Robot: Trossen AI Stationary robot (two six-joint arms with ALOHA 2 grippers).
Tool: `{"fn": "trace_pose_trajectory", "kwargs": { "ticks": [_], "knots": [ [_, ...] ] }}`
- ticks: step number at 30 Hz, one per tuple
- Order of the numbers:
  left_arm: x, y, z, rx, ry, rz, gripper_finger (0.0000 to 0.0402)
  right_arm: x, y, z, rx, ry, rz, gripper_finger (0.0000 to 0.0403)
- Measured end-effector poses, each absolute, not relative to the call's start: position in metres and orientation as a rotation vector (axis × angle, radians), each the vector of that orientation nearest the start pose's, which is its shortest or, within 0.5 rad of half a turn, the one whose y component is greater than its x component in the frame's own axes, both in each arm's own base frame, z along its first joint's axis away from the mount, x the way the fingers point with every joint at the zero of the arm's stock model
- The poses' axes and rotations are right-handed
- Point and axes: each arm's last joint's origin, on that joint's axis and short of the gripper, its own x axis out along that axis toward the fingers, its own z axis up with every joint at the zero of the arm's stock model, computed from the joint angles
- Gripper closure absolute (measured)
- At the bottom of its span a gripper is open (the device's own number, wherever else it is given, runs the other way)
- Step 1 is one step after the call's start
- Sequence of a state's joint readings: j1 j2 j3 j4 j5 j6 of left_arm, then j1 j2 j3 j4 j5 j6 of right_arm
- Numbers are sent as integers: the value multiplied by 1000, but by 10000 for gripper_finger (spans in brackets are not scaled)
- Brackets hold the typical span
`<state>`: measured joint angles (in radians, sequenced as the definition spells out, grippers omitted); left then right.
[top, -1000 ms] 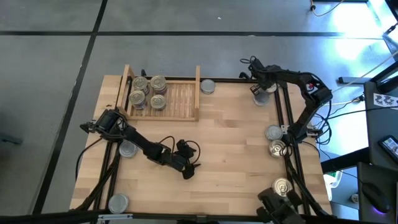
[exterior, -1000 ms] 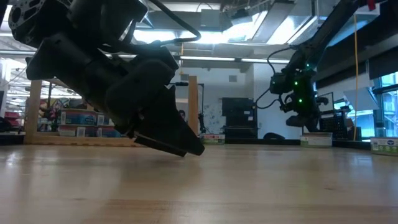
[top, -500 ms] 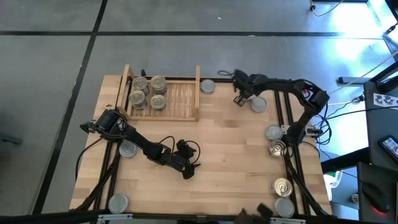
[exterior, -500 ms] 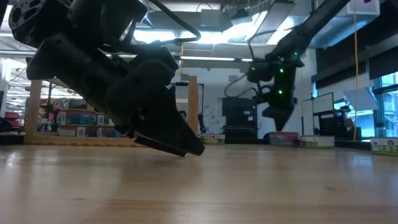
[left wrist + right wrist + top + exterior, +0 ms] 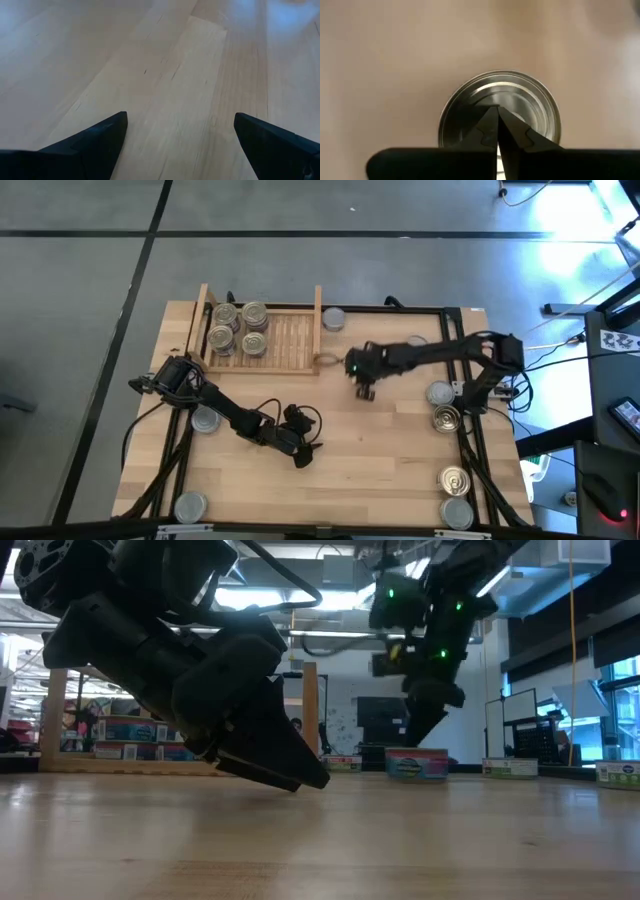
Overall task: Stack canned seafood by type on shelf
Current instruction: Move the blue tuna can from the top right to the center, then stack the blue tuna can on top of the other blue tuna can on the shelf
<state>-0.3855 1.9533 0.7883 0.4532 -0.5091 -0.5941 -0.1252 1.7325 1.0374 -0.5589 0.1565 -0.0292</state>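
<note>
In the high view my right gripper reaches out over the middle of the pale wooden surface, just beside the open end of the shallow light-wood slatted shelf. Its left part already carries stacked short round metal tins, which leaves the right slats free for another type. More loose tins wait along the right edge, within this arm's reach. My left gripper lies low near the front centre, out of the way. In the low view my right gripper is right on top of a short tin with a teal label standing on the surface, sliding it, I judge, across the wood. My left gripper fills the foreground, tilted down close to the wood. In the left wrist view the left gripper is spread wide over bare boards, holding nothing. In the right wrist view my right gripper has its fingertips pressed together and grips nothing, centred over the shiny silver top of the tin. It would need to spread before it can take it.
</note>
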Motion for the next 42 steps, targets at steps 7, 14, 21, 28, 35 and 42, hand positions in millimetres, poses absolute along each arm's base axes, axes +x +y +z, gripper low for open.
{"fn": "trace_pose_trajectory", "kwargs": {
  "ticks": [7,14,21,28,35,42],
  "knots": [
    [321,-115,86,-257,580,298,39,338,12,158,-17,1092,-28,395],
    [318,-117,94,-269,638,219,39,363,52,137,-37,918,82,395],
    [296,-129,136,-293,699,142,39,390,72,131,-77,675,142,395],
    [280,-125,189,-230,532,204,39,402,74,179,-204,488,168,395],
    [290,-107,170,-115,605,254,98,359,63,239,-317,479,139,395],
    [287,-98,152,-30,710,231,330,332,61,213,-248,559,195,395]
  ]
}}
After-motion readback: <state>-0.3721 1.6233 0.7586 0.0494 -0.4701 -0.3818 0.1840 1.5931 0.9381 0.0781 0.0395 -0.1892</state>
